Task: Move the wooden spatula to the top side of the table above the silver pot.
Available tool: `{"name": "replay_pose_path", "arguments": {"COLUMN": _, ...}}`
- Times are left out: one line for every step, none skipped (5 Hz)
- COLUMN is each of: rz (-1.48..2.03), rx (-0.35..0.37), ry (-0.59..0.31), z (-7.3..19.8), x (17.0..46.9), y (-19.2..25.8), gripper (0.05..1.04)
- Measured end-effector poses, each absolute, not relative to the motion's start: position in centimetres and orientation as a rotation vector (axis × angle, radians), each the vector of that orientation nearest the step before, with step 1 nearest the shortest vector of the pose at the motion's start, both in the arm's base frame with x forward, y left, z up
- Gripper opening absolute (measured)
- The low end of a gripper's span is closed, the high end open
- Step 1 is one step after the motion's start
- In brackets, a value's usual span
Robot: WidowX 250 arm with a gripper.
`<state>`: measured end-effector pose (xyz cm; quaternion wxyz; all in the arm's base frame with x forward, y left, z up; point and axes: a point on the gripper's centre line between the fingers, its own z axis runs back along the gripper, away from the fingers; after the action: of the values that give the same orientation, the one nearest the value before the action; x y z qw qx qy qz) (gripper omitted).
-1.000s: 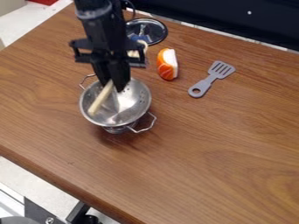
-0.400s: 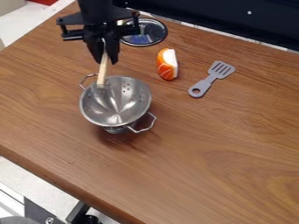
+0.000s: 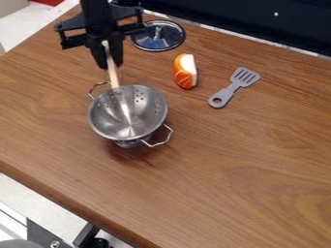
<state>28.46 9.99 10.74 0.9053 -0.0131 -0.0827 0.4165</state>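
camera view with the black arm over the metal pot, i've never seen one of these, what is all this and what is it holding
This is a robot arm, seen by a fixed camera looking down at a slant. Its hand hangs over the table, gripping a wooden spatula. The spatula's lower end is at the rim of a silver pot with holes and wire handles; I can't tell whether they touch. Further back lies a round lid. To the picture's right are an orange and white food piece and a grey slotted spatula.
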Motion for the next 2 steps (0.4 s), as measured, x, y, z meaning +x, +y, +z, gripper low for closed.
{"name": "replay_pose_path", "arguments": {"rz": 1.011, "rx": -0.027, "ry": -0.155, "z": 10.5, "x": 29.5, "y": 10.0, "gripper": 0.144}}
{"name": "replay_pose_path", "arguments": {"rz": 1.114, "rx": 0.003, "ry": -0.16, "z": 9.7, "x": 30.8, "y": 10.1, "gripper": 0.144}}
